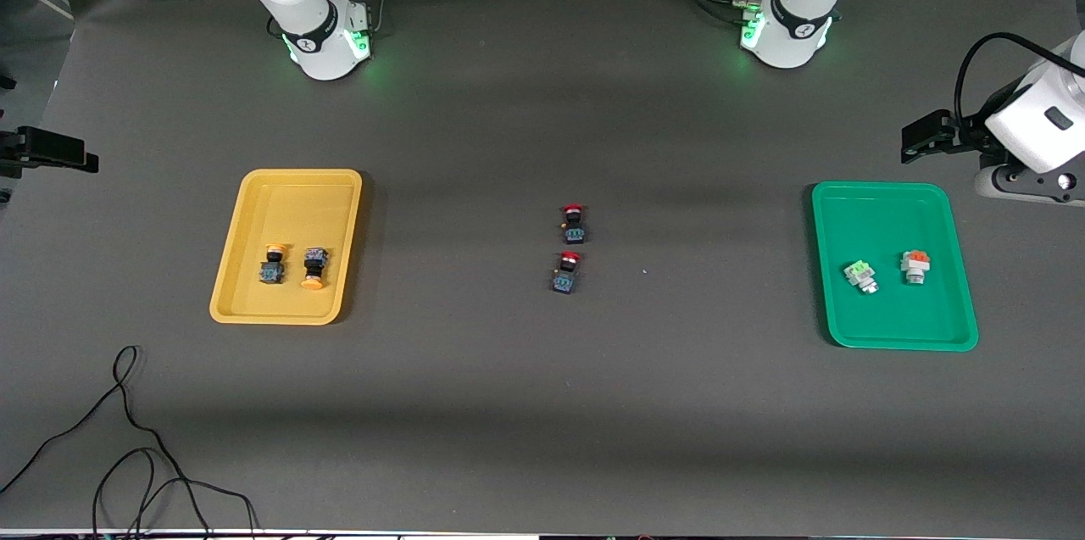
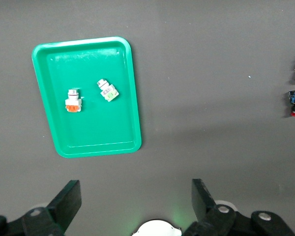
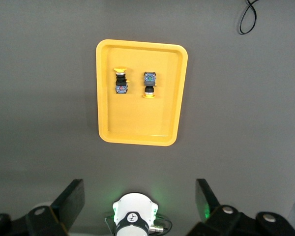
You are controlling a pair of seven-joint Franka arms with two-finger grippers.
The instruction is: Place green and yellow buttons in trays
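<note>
dark grey table mat (image 1: 525, 404) — loose black cable (image 1: 127, 447).

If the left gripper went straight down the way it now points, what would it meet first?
Probably bare table. The left gripper is open and points down at dark mat beside the green tray, toward the tray's robot-base edge. The tray looks just off that line, though depth is hard to judge.
</note>
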